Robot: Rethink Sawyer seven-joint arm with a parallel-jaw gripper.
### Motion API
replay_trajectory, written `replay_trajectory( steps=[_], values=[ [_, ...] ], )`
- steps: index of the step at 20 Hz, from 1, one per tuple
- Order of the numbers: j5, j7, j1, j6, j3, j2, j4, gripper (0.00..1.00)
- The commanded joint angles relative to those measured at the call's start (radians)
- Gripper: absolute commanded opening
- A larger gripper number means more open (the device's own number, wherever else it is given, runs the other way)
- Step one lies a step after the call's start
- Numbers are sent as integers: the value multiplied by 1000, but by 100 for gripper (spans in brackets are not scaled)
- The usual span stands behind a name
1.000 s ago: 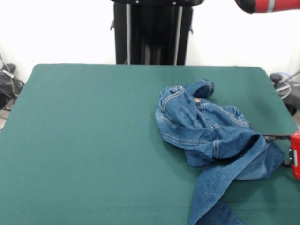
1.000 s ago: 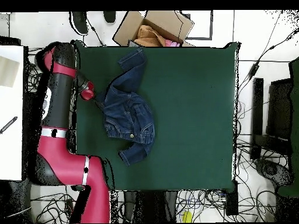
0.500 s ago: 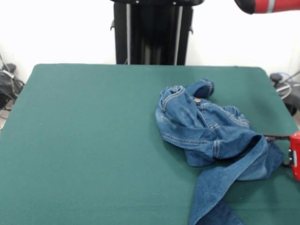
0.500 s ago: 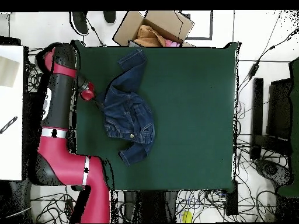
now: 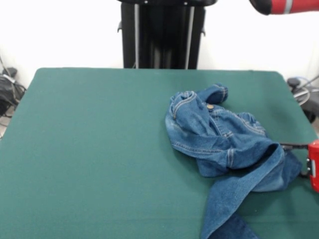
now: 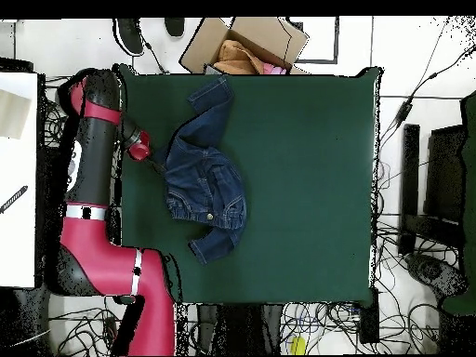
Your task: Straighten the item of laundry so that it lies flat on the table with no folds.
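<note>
Your jeans [image 5: 224, 149] lie in a crumpled heap on the green table [image 5: 89, 149], over by the right side in the front view, with one leg running off toward the near edge and the waist button facing up. The red gripper [image 5: 305, 159] sits low at the right edge of the heap, right up against the cloth, but you cannot tell from here if it is open, closed or pinching the denim. From above, you can see the red arm [image 6: 93, 167] reaching along the left side of the table, and a cardboard box [image 6: 246, 42] sitting just past the far edge.
</note>
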Motion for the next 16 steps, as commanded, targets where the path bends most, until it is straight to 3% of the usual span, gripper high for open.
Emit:
replay_trajectory(
  steps=[1,6,16],
  values=[
    [75,234,-6,52,-141,-11,-114,100],
    [164,235,-13,29,-141,4,-125,100],
    [148,326,-6,77,-143,18,-130,100]
  ],
)
